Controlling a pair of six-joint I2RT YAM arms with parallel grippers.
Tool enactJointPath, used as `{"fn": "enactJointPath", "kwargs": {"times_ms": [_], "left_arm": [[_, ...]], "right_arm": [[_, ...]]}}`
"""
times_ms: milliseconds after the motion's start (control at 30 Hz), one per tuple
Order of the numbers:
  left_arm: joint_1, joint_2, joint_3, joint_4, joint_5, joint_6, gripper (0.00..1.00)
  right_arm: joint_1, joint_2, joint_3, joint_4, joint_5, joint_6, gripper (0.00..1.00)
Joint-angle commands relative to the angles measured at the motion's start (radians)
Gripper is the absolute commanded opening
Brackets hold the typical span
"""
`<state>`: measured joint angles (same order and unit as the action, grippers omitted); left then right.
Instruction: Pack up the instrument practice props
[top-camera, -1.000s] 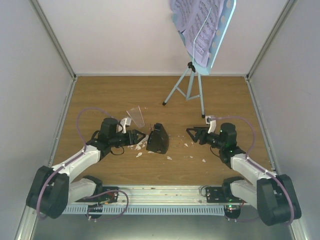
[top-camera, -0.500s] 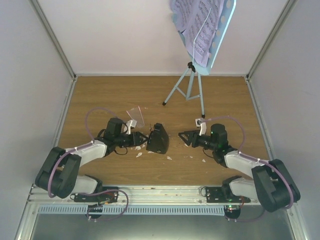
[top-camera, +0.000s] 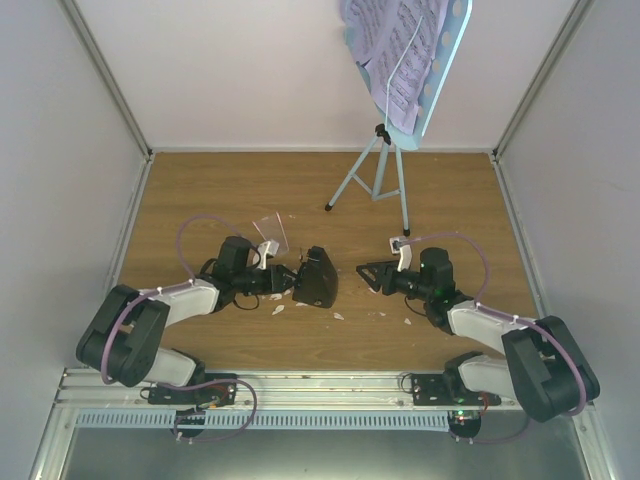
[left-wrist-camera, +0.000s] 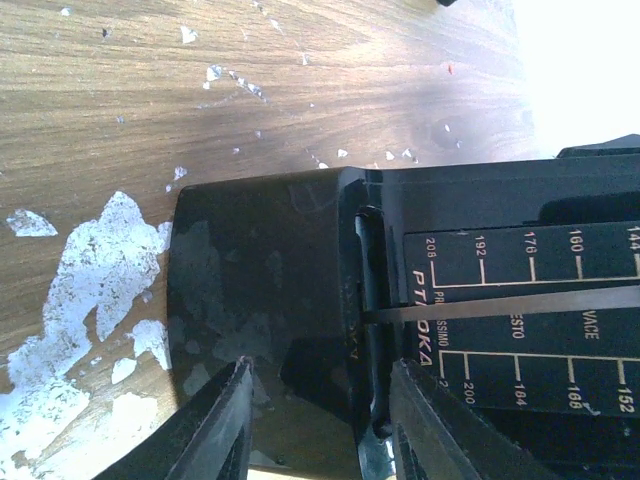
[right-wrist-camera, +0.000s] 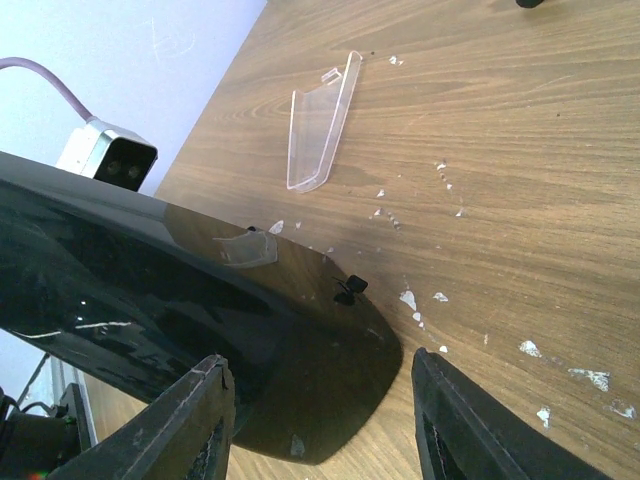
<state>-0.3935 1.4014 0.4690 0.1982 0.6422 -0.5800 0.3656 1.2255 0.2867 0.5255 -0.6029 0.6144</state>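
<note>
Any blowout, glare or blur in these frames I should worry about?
Left wrist: the top right corner is blown out white, but the scale on the metronome reads sharp. Right wrist: the metronome's glossy shell fills the near field, looking soft and reflective, while the clear cover stays crisp. Top: even light and faint shadows, with no glare on the table.
</note>
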Motion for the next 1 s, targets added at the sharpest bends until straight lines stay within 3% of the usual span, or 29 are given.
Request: {"fn": "enactJointPath", "kwargs": {"times_ms": [0, 533, 967], "left_arm": [[-0.011, 0.015, 0.023, 0.062, -0.012, 0.0, 0.4], [-0.046, 0.072, 0.015, 0.088, -0.013, 0.016, 0.28], [-0.279, -0.017, -0.021, 0.04, -0.117, -0.093, 0.26]], "right_arm": [[0.016, 0.0, 0.015, 0.009, 0.016, -0.023, 0.5], [0.046, 0.066, 0.035, 0.02, 0.016, -0.042, 0.37], [0.053, 0.142, 0.03, 0.116, 0.017, 0.0, 0.36]]}}
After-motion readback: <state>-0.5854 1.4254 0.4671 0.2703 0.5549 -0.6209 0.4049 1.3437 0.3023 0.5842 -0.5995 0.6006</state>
